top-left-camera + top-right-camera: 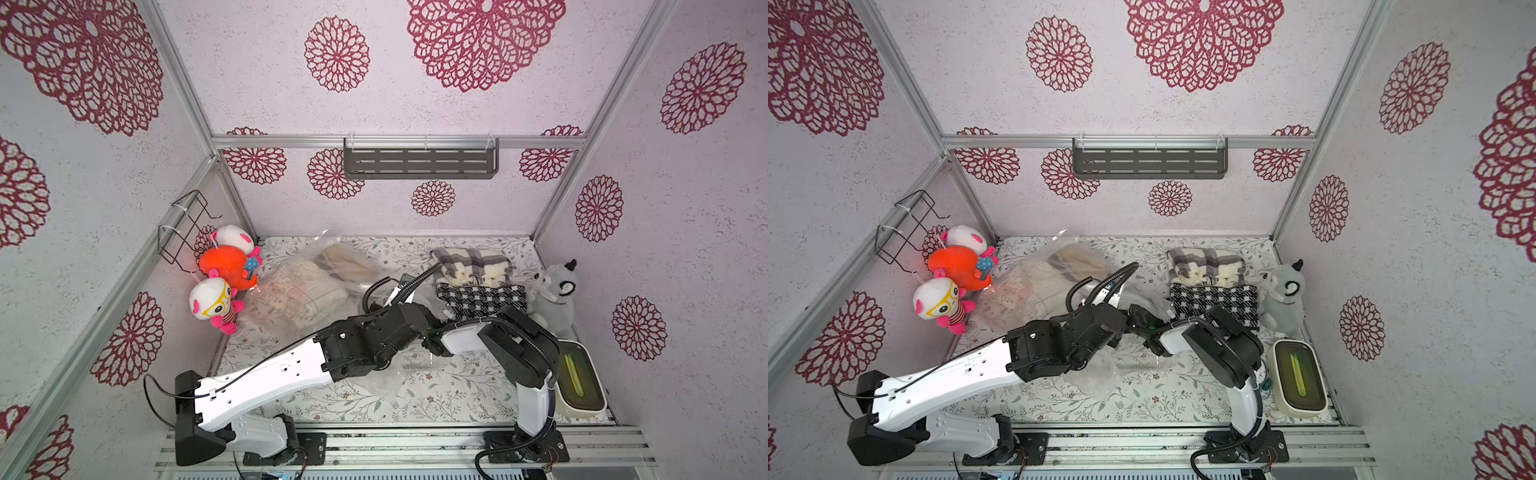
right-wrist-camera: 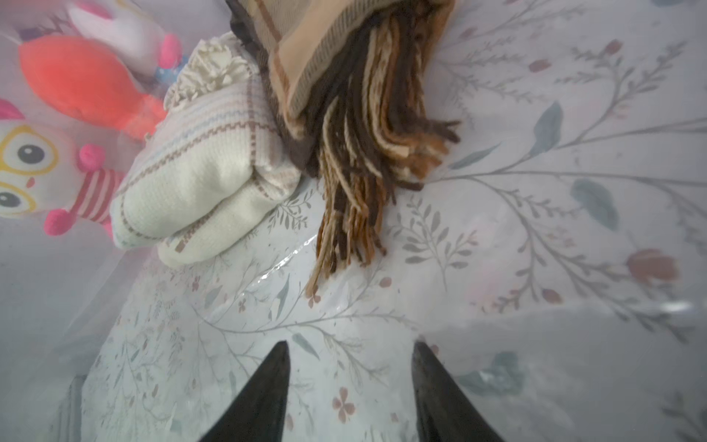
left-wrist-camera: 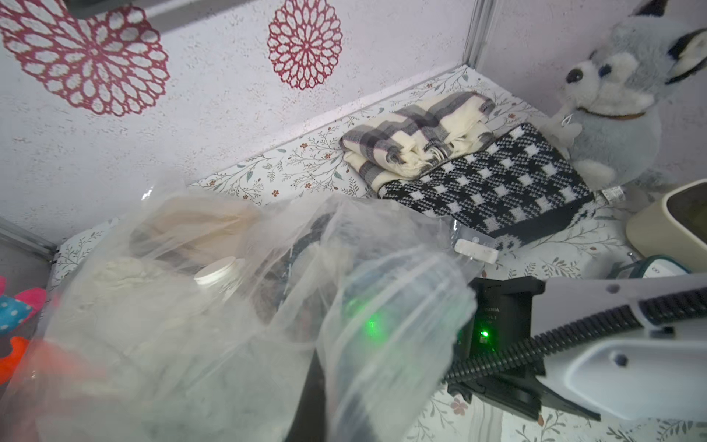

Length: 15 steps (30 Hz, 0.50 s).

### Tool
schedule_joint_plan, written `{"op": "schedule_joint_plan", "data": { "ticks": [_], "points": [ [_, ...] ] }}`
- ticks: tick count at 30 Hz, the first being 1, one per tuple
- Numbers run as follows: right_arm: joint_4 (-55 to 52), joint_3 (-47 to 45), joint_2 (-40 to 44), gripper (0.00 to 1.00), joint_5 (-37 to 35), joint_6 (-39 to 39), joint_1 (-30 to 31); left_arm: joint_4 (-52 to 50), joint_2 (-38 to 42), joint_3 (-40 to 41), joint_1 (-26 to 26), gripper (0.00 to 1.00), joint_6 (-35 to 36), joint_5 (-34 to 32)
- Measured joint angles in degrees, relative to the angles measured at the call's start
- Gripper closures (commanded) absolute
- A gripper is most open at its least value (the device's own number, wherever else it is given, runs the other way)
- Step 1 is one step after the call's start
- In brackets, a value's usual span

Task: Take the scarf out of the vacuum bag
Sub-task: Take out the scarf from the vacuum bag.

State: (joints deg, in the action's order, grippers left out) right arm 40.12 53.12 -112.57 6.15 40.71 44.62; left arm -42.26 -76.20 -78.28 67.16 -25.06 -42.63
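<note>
Although crinkled film hides most of its fingers, the left pincer [image 1: 428, 313] is pressed together on a raised fold of the large clear crinkly plastic vacuum bag [image 3: 382, 275], and that fold bulges up directly in front of it. Near the fold, the bag's small round white valve cap [image 3: 216, 269] sits on the upper film.

The right pincer [image 2: 351, 344] reaches into the bag's open end with its two dark fingers spread and nothing between them. Only the lower film and the floral-printed tabletop [image 1: 436, 399] beneath it show in the gap.

Ahead of those fingertips, and apart from them, two folded scarves lie inside the bag, touching each other. One is a cream knitted scarf [image 2: 199, 183] with thin brown lines, on the side nearer the bright plush dolls [image 1: 224, 274]. The other is a tan-and-brown plaid scarf [image 2: 306, 57] whose long fringe trails back toward the pincer.

Beyond the left pincer, outside the bag, a grey-and-cream plaid scarf [image 1: 469, 266] and a black-and-white checked scarf [image 1: 482, 301] lie touching. A grey plush husky [image 1: 555, 295] sits just beside them.
</note>
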Motion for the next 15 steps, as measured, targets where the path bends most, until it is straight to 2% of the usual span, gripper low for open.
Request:
{"op": "schedule_joint_plan", "data": {
  "ticks": [2, 7, 15],
  "points": [
    [-0.2, 2.0, -0.7, 0.45, 0.0, 1.0, 0.0, 0.2, 0.6, 0.0, 0.0, 1.00, 0.1, 0.0],
    [-0.9, 9.5, -4.7, 0.30, -0.5, 3.6, 0.8, 1.2, -1.1, -0.9, 0.2, 1.00, 0.7, 0.1],
    [-5.6, 20.5, -10.9, 0.23, -5.4, 7.1, 1.2, 3.6, -4.0, -1.7, 0.2, 1.00, 1.5, 1.0]
  ]
}}
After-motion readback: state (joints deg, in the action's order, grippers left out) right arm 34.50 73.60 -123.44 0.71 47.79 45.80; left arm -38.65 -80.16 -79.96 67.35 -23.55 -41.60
